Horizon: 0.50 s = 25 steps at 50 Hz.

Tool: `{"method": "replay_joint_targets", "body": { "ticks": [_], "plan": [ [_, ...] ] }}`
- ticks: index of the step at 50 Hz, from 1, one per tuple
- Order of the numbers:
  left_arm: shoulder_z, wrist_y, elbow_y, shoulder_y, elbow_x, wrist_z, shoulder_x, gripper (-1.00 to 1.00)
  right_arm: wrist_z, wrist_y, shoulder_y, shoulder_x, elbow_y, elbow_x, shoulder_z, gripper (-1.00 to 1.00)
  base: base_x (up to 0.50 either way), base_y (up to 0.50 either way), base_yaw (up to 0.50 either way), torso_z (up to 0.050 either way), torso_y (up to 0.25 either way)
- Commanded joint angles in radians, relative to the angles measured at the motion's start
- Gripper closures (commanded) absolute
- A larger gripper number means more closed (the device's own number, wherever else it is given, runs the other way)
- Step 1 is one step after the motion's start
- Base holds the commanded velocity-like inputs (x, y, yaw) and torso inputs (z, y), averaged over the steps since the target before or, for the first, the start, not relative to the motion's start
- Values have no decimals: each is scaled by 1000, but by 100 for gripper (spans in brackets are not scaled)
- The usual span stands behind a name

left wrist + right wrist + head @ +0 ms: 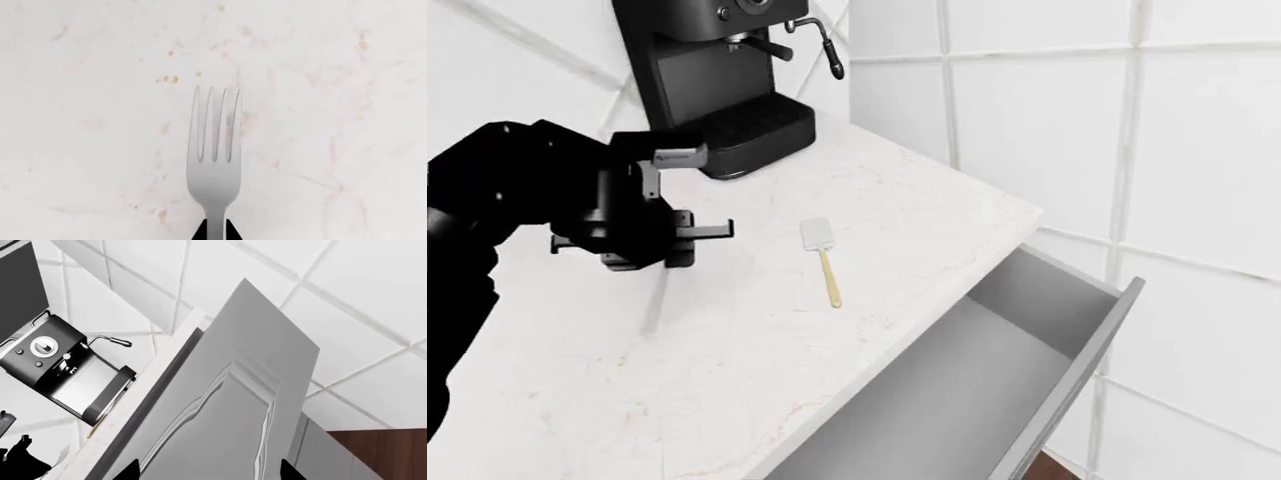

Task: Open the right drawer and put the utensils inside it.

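Your left gripper (215, 231) has its fingers pinched on the fork (214, 165) above the marble countertop (894, 230). The spatula (822, 256) lies in front of the espresso machine (714, 80). The right drawer (988, 380) stands open. Your right gripper's fingers: open and empty.

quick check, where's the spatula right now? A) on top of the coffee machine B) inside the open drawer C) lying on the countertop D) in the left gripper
C: the spatula lies flat on the countertop, apart from the left gripper, which grips the fork; what shows of the open drawer holds nothing.
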Motion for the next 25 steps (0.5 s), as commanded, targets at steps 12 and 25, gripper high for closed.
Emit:
{"method": "replay_joint_targets", "body": {
  "ticks": [12, 25],
  "plan": [
    [-68, -128, 412, -93, -207, -241, -150, 100, 5, -4, 0, 0, -6, -6, -9, -100, 0, 0, 0, 0, 0],
    [-98, -113, 653, -80, -400, -392, -175, 100, 15, -2, 0, 0, -9, -5, -10, -100, 0, 0, 0, 0, 0]
  ]
}}
